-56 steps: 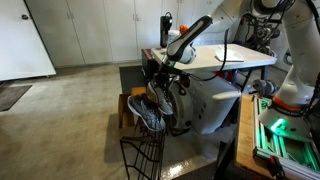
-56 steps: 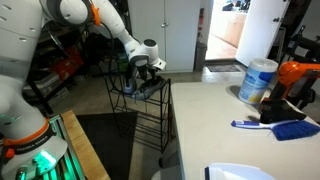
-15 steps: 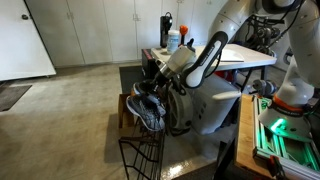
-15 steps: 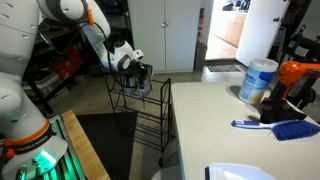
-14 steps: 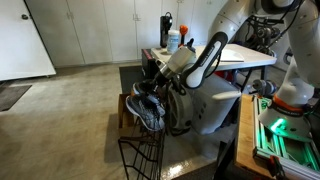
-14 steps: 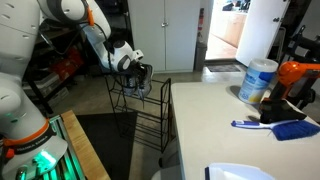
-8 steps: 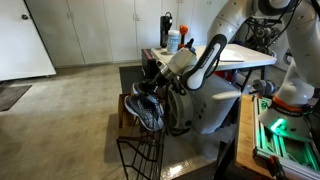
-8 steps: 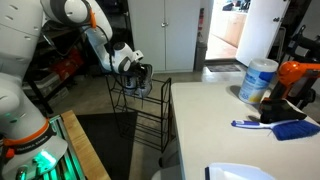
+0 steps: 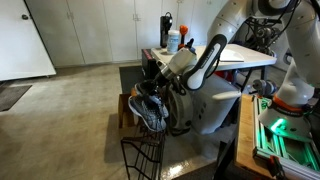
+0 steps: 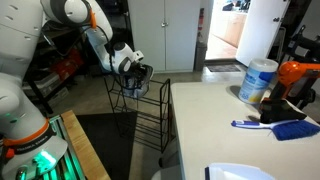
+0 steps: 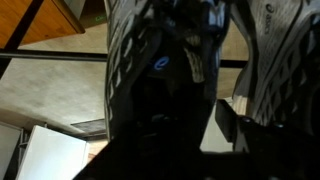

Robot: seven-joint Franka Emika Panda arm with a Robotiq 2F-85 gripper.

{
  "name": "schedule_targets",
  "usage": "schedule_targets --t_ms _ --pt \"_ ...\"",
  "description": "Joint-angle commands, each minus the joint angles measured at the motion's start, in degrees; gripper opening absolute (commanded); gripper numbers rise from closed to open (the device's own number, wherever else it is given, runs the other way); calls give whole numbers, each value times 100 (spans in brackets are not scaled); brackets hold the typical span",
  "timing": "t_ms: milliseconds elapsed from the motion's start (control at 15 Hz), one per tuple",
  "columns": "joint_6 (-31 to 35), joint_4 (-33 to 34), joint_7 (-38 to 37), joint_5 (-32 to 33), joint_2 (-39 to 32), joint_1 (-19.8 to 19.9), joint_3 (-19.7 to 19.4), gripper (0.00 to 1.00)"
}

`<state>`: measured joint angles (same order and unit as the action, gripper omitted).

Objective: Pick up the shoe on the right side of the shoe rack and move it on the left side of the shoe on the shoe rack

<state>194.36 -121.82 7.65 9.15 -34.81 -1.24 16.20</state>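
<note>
Close around me stands a small wooden stool (image 9: 124, 107) just beside the shoe rack (image 9: 143, 155). Behind it is a white table (image 9: 240, 60) carrying a bottle (image 9: 174, 40), with a bulky white container (image 9: 215, 108) beneath. In an exterior view a pale counter (image 10: 240, 140) fills the foreground, holding a round tub (image 10: 258, 80) and a blue brush (image 10: 272, 126), all well apart from my work. Pale cabinet doors (image 9: 95, 30) and a bare grey floor (image 9: 70, 110) lie beyond. My pincer (image 9: 158, 88) is down at the top tier of the rack, right against the shoe (image 9: 150, 112), and my own arm hides much of it in both exterior views. The shoe sits at the rack's top, just beside a second shoe (image 11: 285, 60). In the wrist view it fills the middle: a dark trainer (image 11: 150, 90), soft mesh upper with a fine woven grain, a small blue mark near the tongue, rounded and bulging. The rack is thin black wire, open and tilted, one bar (image 11: 55, 60) crossing behind the shoe. I cannot tell whether my jaws are clamped on the shoe or only set about it; the fingertips are lost in shadow.
</note>
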Motion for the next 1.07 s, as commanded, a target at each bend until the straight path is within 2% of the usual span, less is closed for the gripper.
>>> schedule_targets --t_ms 0,133,267,533,1000 --pt "-6 -229 -170 39 193 -17 -61 76" --pt "-38 -256 -187 41 218 -18 -66 92" --pt "-85 -266 -182 48 227 -41 -80 99" --pt "-133 -438 -179 -8 418 -168 -208 100" --pt "-623 -819 -188 -90 974 -404 -447 100"
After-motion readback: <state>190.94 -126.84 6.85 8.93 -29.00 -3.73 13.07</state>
